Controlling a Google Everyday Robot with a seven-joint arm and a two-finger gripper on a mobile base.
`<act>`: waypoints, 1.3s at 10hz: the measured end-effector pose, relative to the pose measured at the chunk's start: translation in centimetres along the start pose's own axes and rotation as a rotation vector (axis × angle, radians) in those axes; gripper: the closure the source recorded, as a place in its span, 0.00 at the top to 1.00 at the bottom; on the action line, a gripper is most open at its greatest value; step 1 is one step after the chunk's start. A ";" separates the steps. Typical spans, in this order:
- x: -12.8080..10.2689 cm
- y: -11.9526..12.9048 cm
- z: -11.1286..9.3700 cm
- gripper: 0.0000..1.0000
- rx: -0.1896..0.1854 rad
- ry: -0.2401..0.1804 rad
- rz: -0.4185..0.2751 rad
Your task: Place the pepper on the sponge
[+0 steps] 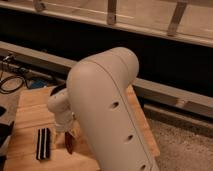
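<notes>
pepper [69,144]: showing dark red and glossy against the wooden table; whether touching the boards or riding just above them, cannot tell.

gripper [68,136]: sitting low over the near part of the table, straight under the rounded white wrist [61,109]; closing around the upper end of the pepper, jaws mostly hiding under the wrist housing.

arm [107,107]: filling the middle of the view as one big white link, running from the lower right edge up to a rounded elbow, then bending down and left toward the wrist; showing three small dark round holes along its side; covering much of the table's right half.

striped object [43,144]: lying flat on the table just left of the pepper, black and white bands running lengthwise; sitting apart from both the pepper and the gripper.

black cable [10,84]: looping on the ground beyond the table's far left corner, beside a small blue item [36,84].

grey ledge [170,95]: crossing behind the table from left to right, with a dark band above it and pale posts [112,11] standing along the top edge.

speckled floor [185,145]: showing to the right of the table.
</notes>
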 end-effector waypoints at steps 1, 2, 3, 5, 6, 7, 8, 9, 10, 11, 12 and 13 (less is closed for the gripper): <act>-0.4 -0.1 0.4 0.45 -0.028 -0.003 0.022; -0.2 -0.9 0.6 0.34 -0.016 -0.001 0.019; -0.2 -0.7 0.4 0.25 -0.018 0.000 0.015; -0.2 -0.7 0.0 0.04 -0.021 -0.002 0.018; -0.1 -0.4 0.0 0.00 -0.021 0.002 0.012; 0.0 -0.5 0.0 0.00 -0.020 0.002 0.012; 0.1 -0.5 -0.6 0.00 -0.023 -0.020 0.011; 0.2 -0.3 -1.8 0.00 -0.031 -0.060 0.009; 0.3 -0.1 -3.0 0.00 -0.038 -0.091 0.005; 0.6 0.3 -4.9 0.00 -0.052 -0.127 -0.004; 0.8 0.3 -7.5 0.00 -0.066 -0.171 -0.007; 0.8 0.3 -9.5 0.00 -0.074 -0.206 -0.007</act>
